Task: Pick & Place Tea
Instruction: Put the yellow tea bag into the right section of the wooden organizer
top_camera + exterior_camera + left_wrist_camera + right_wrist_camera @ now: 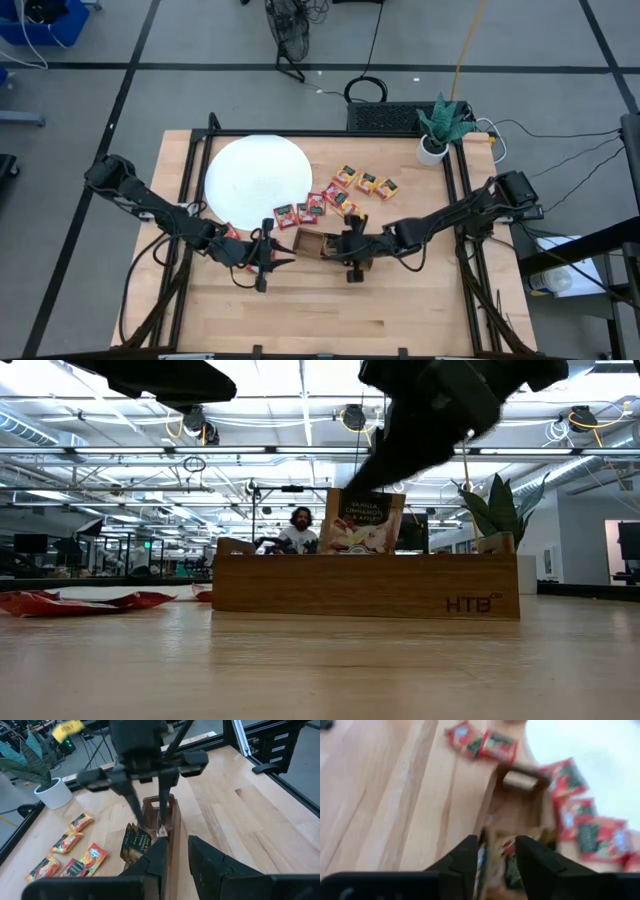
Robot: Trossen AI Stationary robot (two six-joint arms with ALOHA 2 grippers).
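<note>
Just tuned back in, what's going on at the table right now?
The right gripper is over the wooden tray, with a tea sachet standing upright in a compartment just below its fingers. The left gripper waits beside the tray's other end. More red sachets and orange ones lie loose near the white disc.

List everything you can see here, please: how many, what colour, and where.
white disc: one, white, far left part of the table
orange-yellow sachets: four, right of the disc
red sachets: several, by the disc's near edge
wooden tray: one, brown, mid-table
pale sachet: one, upright in the tray
plant: one, green, white pot, far right corner
person: one, beyond the table
left gripper: dark, beside the tray
right gripper: dark, over the tray
</note>
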